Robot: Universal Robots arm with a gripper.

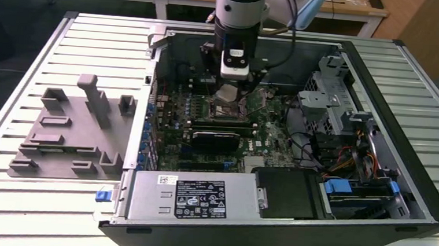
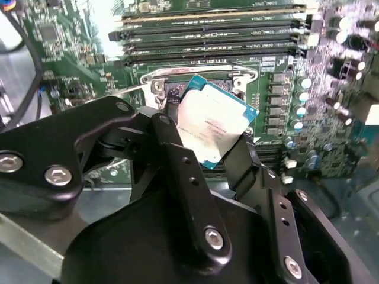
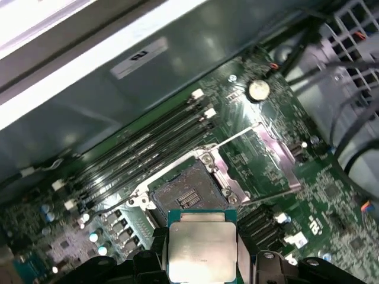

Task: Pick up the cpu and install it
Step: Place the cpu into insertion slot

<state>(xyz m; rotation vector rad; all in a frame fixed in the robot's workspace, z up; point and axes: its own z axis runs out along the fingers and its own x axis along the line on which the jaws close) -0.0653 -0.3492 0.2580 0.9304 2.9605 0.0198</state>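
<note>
The cpu (image 2: 214, 127) is a flat square chip with a shiny silver top and a teal rim. My gripper (image 2: 204, 148) is shut on it, black fingers (image 2: 172, 148) pressing two opposite edges. In the first wrist view the cpu (image 3: 201, 248) hangs just above the open socket (image 3: 188, 194) with its metal frame folded back. In the exterior view the gripper (image 1: 230, 92) holds the cpu (image 1: 227, 93) tilted over the socket (image 1: 224, 109) in the middle of the motherboard, inside the open computer case.
The case (image 1: 401, 170) lies on a slatted metal table (image 1: 102, 39). A grey fixture tray (image 1: 72, 130) sits at the exterior view's left. Memory slots (image 3: 142, 148), a black card (image 1: 214, 140), cables (image 1: 349, 155), drive bays and the power supply (image 1: 191, 196) surround the socket.
</note>
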